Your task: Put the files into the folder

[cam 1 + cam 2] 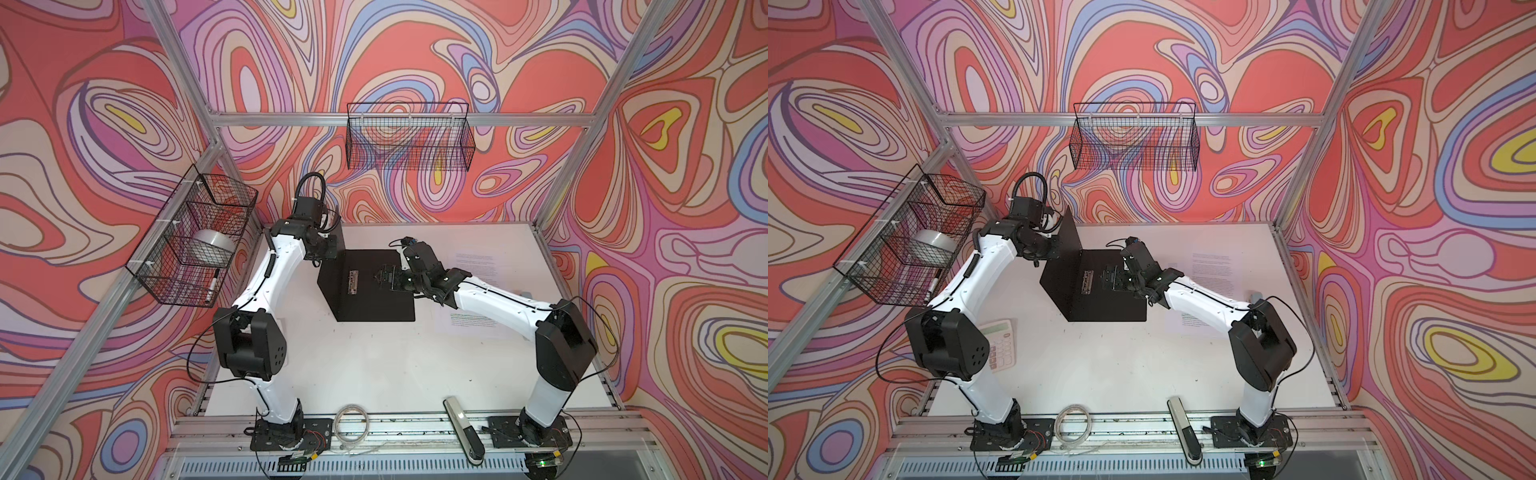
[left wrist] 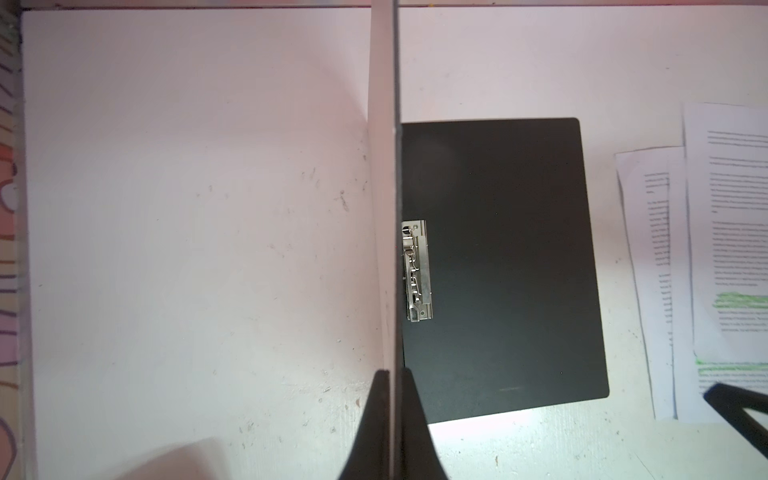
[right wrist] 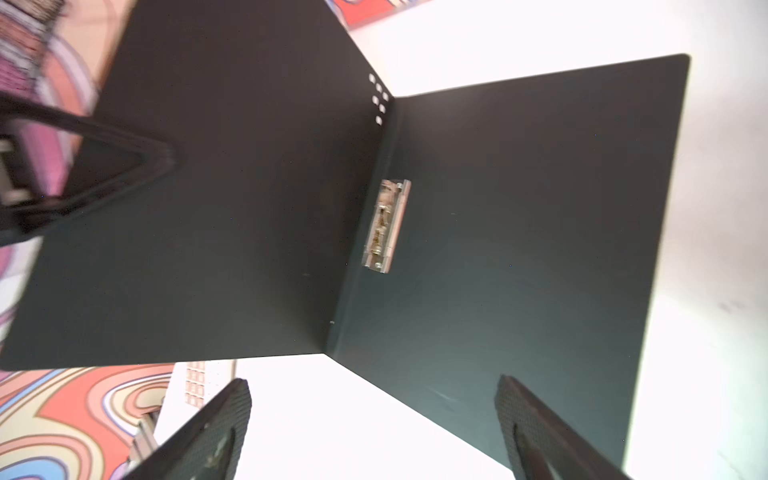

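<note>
left hand point(image 2: 394, 372) on folder point(image 2: 498, 249) cover; white table point(image 1: 374, 365), swirly walls point(image 1: 415, 41)

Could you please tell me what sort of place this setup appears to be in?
Probably a robot lab test cell, not a real office: aluminium frame hung with swirl-printed walls, two arms bolted to rails at a white table, wire baskets clipped on.

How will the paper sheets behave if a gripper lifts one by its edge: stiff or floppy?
Probably floppy: the sheets look very thin and lie flat on the table, so a lifted one should sag. They overlap, so the lower sheet may slide along. Flat edges likely offer little to grip.
</note>
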Robot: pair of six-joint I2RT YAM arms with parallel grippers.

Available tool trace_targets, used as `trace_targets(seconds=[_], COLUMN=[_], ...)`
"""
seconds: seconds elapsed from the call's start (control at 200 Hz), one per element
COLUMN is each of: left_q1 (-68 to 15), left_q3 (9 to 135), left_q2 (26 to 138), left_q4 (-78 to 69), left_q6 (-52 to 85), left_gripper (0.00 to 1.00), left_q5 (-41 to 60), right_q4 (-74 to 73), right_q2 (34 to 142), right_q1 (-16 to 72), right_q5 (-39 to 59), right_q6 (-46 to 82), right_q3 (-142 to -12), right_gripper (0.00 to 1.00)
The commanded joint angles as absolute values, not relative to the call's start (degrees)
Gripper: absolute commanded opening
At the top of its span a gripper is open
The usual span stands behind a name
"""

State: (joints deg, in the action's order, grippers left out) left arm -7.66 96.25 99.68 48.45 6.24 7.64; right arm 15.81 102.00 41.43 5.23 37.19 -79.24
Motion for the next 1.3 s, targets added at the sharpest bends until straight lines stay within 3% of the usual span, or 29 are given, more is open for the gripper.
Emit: trace_targets(seconds=[0.0,0.155,0.521,0.896,1.292], left_q1=[-7.02,-4.63,-3.34,0.90,3.87], left_q3=[91.75,92.20,92.82,85.69,84.81], left_q2=[99.19,100.13,101.45,98.07,96.37], left_q4=[46.69,46.93,49.71,49.95,50.60], left_q6=[4.39,8.07,13.41,11.26,4.32], left_gripper=[0.00,0.00,0.00,0.00,0.00], left_q5=[14.86,21.11,20.63,20.92,22.44], right_q4=[24.47,28.04,30.50,30.30,34.08], right_q2=[101.19,104.42,109.79,115.86,115.95], right_q1=[40.88,40.17,39.29,39.02,39.02], right_q5=[4.16,4.44,7.87,14.79,16.68], right_q6=[36.60,36.73,37.74,37.22,35.25], right_q3=[-81.07,-83.41,-86.91,-90.45,-91.63], right_gripper=[0.96,0.93,0.86,0.56,0.53])
